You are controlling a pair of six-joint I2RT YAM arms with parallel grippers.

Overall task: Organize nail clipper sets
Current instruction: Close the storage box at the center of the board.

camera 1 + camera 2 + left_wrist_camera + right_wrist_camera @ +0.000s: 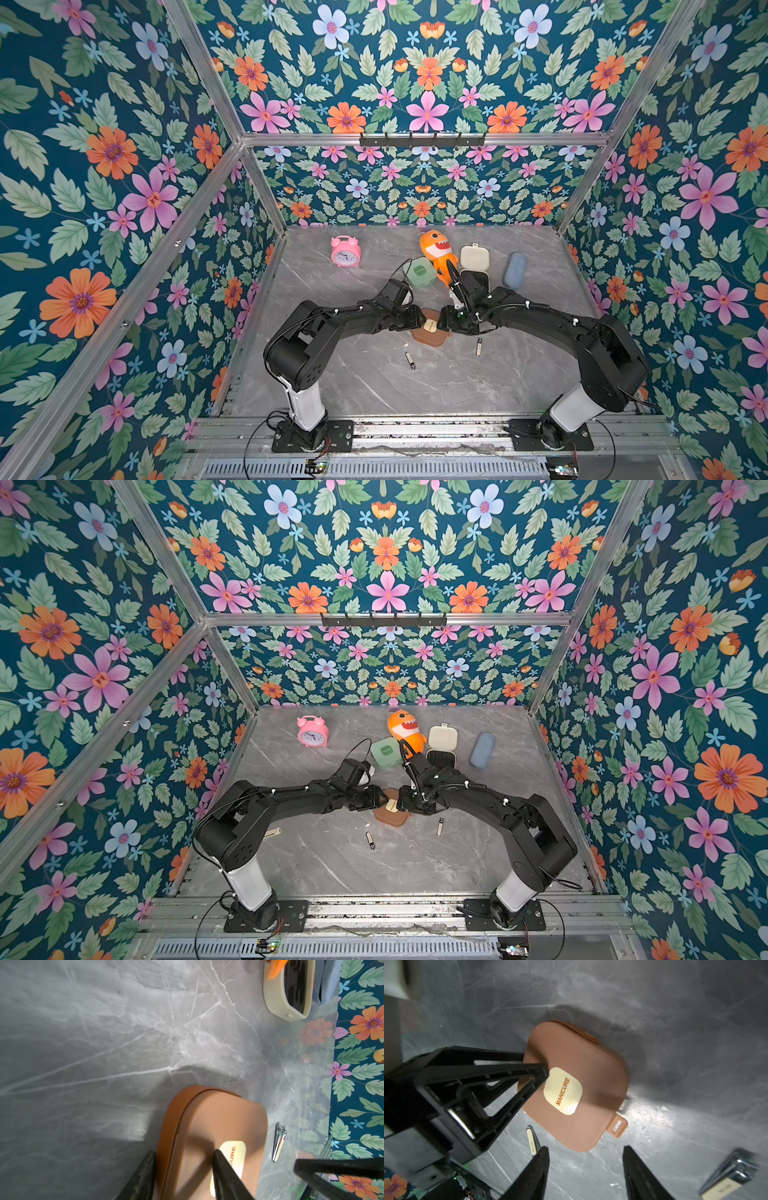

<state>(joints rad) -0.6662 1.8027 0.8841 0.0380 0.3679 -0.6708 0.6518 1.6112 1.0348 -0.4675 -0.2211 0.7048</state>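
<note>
The brown case point(432, 338) lay shut on the worktop point(374, 386) between the two arms, its cream "MANICURE" label facing up. The left end effector point(184, 1151) sat astride the case's edge with its fingers apart, one tip on the lid by the label and the other against the side wall. I couldn't tell whether they were pinching it. The right end effector point(585, 1148) hung just beside the opposite edge, fingers spread with nothing between them.

On the near side of the case, one loose clipper point(410, 360) and a second clipper point(479, 347) lay bare on the marble. In a top view a slim pale piece point(272, 832) showed beside the left arm, too small to name.

Farther back the mint green case point(419, 272) was closed. The cream case point(474, 257) stood open with its lid thrown back over a black insert, though I couldn't see what the insert held. An orange shark toy point(436, 249) lay between those two, with a blue-grey pouch point(515, 270) and a pink alarm clock point(345, 251) off to either side.

To my eye the job was well short of done. The loose tools needed housing and the cream case needed shutting, and I couldn't judge whether the closed cases were full.
</note>
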